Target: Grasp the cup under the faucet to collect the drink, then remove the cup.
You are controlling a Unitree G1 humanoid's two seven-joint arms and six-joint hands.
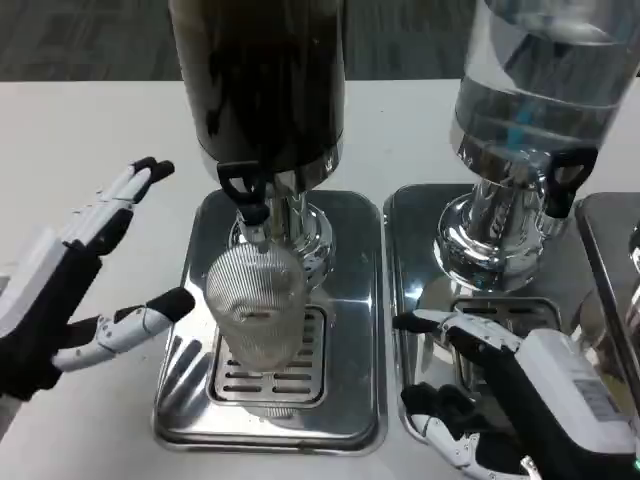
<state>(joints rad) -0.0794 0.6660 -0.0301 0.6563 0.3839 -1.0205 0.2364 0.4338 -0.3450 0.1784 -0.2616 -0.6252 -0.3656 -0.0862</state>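
Clear ribbed cup (pixel 256 305) stands centre frame on the drip tray (pixel 345 330), under the dark dispenser's faucet (pixel 247 195). Left hand (pixel 75 280) at left, fingers spread, empty. Right hand (pixel 500 395) lower right, fingers apart, empty.

Colours and patterns noted at the drink station

We record a clear ribbed cup (pixel 256 305) on a polished silver drip tray (pixel 350 300) with a slotted grate (pixel 300 375); a dark brown-black dispenser (pixel 260 80) with a black faucet lever (pixel 243 185); a clear water dispenser (pixel 545 80) on a chrome base (pixel 490 235); a white table (pixel 80 130); white-and-black left hand (pixel 75 285) and right hand (pixel 500 400).
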